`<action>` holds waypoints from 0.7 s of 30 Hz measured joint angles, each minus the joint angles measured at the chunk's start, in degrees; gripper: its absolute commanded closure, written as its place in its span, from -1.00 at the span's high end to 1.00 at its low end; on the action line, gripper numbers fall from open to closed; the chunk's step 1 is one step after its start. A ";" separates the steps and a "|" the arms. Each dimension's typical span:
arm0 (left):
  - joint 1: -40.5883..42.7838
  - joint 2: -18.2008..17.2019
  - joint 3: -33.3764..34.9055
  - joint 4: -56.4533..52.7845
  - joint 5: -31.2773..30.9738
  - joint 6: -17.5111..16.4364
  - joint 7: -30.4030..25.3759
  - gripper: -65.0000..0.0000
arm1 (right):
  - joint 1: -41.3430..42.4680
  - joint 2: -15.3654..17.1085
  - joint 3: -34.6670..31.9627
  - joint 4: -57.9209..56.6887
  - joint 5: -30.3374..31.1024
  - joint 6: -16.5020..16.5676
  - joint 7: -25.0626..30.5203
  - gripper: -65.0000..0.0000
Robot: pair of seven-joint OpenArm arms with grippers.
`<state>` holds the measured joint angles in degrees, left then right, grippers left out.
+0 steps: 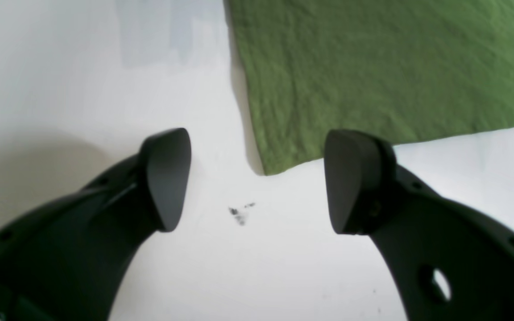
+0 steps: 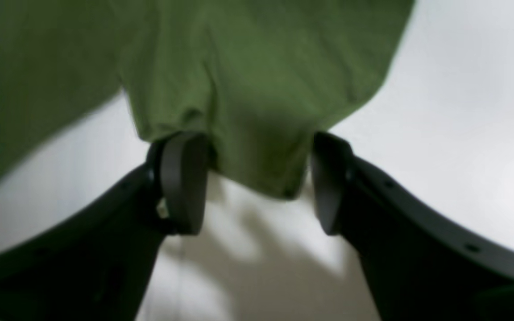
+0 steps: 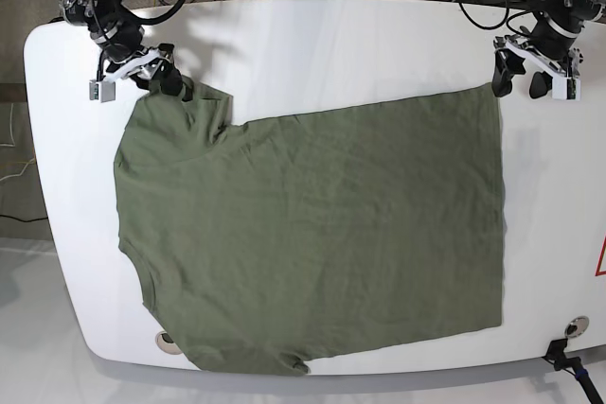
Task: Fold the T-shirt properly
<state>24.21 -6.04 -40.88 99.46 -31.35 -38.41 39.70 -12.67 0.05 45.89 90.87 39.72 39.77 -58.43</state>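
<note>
T-shirt (image 3: 312, 234) in olive green lies spread flat over most of the white table (image 3: 284, 35), its sleeves toward the left side and its hem along the right. At the far left, the right gripper (image 2: 257, 183) stands with jaws apart around the tip of a sleeve, not clenched on it. At the far right, the left gripper (image 1: 257, 178) hovers spread wide beside the shirt's corner, holding nothing. A small dark smudge (image 1: 240, 213) marks the table between its fingers.

My right wrist view is blurred: whether my jaws touch the T-shirt (image 2: 257, 89) sleeve I cannot tell. The shirt's lower sleeve reaches the counter (image 3: 312, 35) edge.
</note>
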 measured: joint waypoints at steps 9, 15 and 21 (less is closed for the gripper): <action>-0.66 0.00 0.00 0.00 0.00 0.00 0.13 0.35 | 1.05 0.28 -0.09 -2.93 0.63 0.74 0.79 -0.28; -2.47 0.13 0.02 -1.18 0.00 -0.02 0.02 0.33 | 0.85 0.24 -0.11 -3.26 -0.48 0.28 -0.33 -1.00; -5.16 0.33 1.14 -6.58 -1.81 -0.11 -0.20 0.33 | 0.85 0.24 -0.11 -3.26 -0.50 0.31 -0.35 -1.00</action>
<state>19.05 -5.72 -39.75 92.88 -33.17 -38.52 39.51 -11.81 0.30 45.78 87.61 39.22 40.07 -58.78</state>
